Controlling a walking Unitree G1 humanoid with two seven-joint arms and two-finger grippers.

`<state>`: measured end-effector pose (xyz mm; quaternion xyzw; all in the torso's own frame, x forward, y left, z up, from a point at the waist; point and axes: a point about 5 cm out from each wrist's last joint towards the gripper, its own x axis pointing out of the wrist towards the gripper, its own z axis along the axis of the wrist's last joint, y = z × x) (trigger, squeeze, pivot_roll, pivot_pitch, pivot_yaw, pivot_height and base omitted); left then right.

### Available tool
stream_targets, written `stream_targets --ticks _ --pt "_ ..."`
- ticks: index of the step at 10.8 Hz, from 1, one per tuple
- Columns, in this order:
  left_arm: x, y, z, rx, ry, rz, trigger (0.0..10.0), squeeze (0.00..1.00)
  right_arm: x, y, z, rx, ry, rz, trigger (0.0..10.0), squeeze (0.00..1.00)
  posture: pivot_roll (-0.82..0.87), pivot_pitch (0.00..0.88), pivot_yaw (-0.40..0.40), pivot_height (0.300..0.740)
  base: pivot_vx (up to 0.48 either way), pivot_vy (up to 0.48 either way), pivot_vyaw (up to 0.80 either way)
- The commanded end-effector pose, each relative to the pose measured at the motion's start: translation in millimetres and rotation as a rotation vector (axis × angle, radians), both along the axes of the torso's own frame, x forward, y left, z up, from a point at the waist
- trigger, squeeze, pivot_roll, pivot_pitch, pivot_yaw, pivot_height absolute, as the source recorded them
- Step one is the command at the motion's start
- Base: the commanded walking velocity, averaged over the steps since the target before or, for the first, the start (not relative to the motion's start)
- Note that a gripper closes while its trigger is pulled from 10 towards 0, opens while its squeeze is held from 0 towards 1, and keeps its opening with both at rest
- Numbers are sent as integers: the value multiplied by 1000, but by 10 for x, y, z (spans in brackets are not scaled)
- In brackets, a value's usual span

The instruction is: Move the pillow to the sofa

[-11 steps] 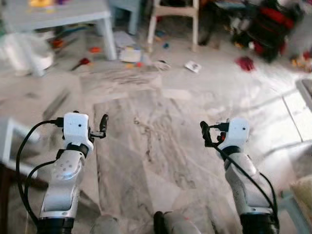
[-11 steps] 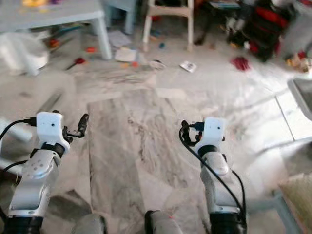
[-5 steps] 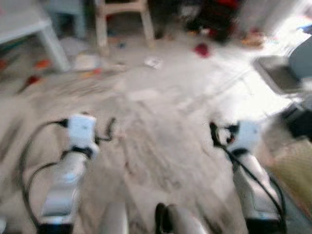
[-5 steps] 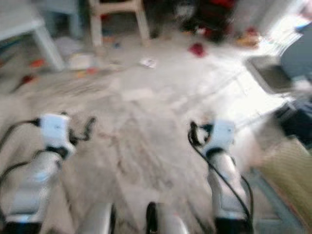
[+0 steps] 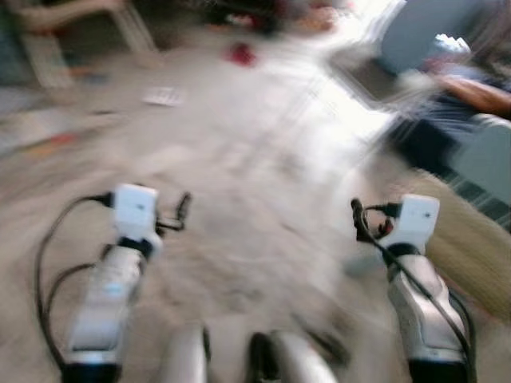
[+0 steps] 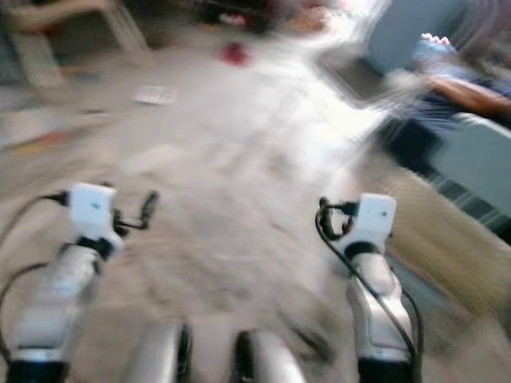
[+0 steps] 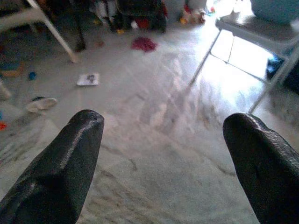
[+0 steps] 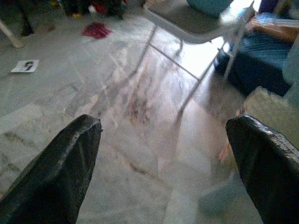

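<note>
Head views are blurred and have swung right since a second ago: the far table and chair have slid off left, and a grey seat and a person's arm are now far right. Left tool and right tool both held forward, fingers apart, empty. Pillow not located; possibly the tan mass at right, cannot tell. Judgement: robot is turning, searching.

Grey veined marble floor, head views blurred. On it: red cloth, small white card, pale flat object near it, white chair leg, more clutter at the far wall. Grey metal-legged chair stands on floor, bright glare beneath it.
</note>
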<state>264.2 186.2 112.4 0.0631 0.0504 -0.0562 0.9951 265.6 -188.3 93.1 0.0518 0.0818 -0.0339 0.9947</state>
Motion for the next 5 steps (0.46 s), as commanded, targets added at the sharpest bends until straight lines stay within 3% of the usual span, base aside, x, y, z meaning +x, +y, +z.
stream_targets --ticks 1,5 --pt "-39 -23 -37 -8 20 -15 10000 0 -42 -55 -15 -9 12 -17 10000 0 19 232 -72 740 0 0 -788" --pt "-19 74 -20 6 23 -19 10000 0 -74 -85 -27 -45 11 -37 10000 0 34 229 -67 740 0 0 -788"
